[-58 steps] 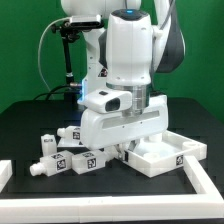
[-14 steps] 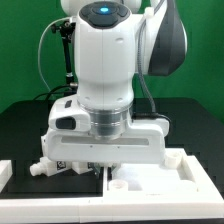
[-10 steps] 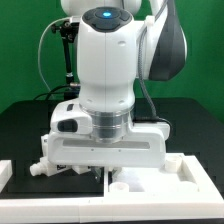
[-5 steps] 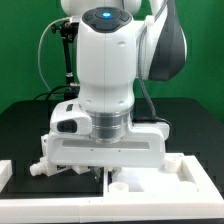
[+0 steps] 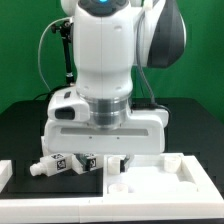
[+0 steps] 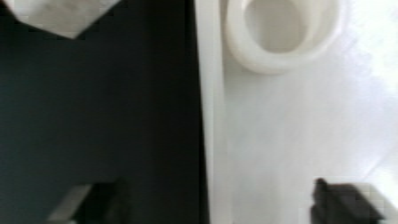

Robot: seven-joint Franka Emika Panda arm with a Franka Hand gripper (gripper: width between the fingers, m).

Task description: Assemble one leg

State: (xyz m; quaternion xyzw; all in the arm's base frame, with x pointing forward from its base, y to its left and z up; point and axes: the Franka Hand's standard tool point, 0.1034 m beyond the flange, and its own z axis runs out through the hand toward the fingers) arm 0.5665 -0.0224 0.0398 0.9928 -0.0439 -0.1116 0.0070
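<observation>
Several white legs with black-and-white tags (image 5: pixel 66 162) lie in a cluster on the black table at the exterior view's left, partly hidden behind my hand. My gripper (image 5: pixel 108 160) hangs low over the near left edge of the large flat white rimmed panel (image 5: pixel 152 184). In the wrist view the gripper (image 6: pixel 217 203) is open and empty, with its dark fingertips (image 6: pixel 347 200) wide apart. One fingertip is over the black table, the other over the panel (image 6: pixel 302 130). A round socket (image 6: pixel 285 35) in the panel lies ahead. A white corner, perhaps a leg (image 6: pixel 68 14), shows beyond on the table.
The arm's big white body (image 5: pixel 105 60) blocks much of the exterior view. A white bar (image 5: pixel 100 207) runs along the front of the table, with a white block (image 5: pixel 5 172) at the exterior view's left. A camera stand (image 5: pixel 66 45) rises at the back.
The hand has risen a little, so the tagged legs at the exterior view's left show more. The jaws hold nothing now; before, they gripped the panel's rim.
</observation>
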